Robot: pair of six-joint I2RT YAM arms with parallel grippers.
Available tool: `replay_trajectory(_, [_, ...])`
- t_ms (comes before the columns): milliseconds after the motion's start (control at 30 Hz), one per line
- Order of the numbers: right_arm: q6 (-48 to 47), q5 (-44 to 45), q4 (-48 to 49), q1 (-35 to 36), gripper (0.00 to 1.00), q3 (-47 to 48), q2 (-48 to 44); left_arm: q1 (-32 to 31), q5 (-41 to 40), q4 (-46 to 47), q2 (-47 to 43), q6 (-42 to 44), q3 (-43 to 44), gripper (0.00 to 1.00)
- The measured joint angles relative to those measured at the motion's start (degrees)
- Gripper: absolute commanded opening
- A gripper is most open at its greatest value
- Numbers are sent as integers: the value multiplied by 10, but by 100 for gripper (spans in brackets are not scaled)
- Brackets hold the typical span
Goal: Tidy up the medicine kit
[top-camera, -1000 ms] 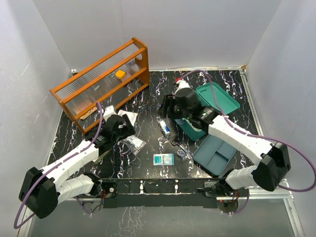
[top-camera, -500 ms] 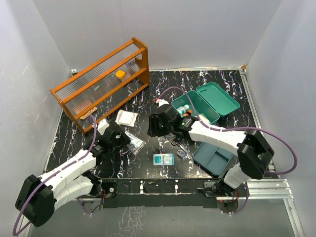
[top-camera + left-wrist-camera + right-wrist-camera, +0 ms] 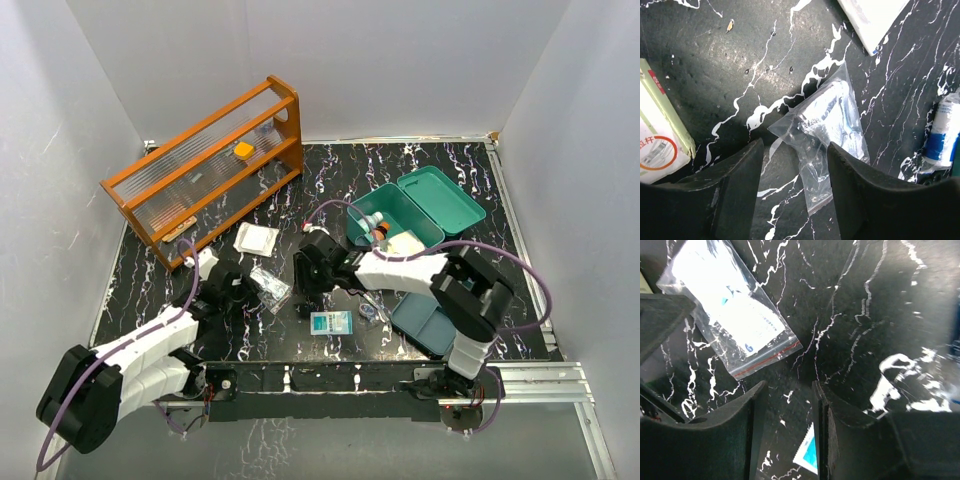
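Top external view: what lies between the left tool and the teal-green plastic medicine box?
In the top view, a clear plastic zip bag comes first, then the right tool.

The top camera sits high behind my bases and looks steeply down, far enough back to take in the whole counter (image 3: 330, 170). The camera on my left hand (image 3: 795, 150) points down from close above the marbled surface, with its two fingers at the bottom edge. The one on my right hand (image 3: 789, 390) looks down from just as close. All three views share the clear zip bag (image 3: 825, 130) (my right wrist sees it at top left).
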Motion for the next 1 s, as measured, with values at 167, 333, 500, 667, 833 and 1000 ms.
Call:
replay_trajectory(167, [-12,-36,7,15,34,35,69,11,12,38,-14,5,-25,44])
replay_trajectory(333, [-16,-48,17,29,32,65,87,15,21,72,-25,17,-45,38])
replay_trajectory(500, [-11,-43,14,32,31,83,103,18,29,96,-25,37,-49,30])
replay_trajectory(667, [-8,-26,-9,32,31,98,115,23,30,115,-25,58,-49,21])
replay_trajectory(833, [-26,-27,-21,32,31,118,125,29,31,129,-25,74,-51,11])
replay_trajectory(1000, [-34,-19,-38,32,30,133,136,33,35,134,-25,85,-55,0])
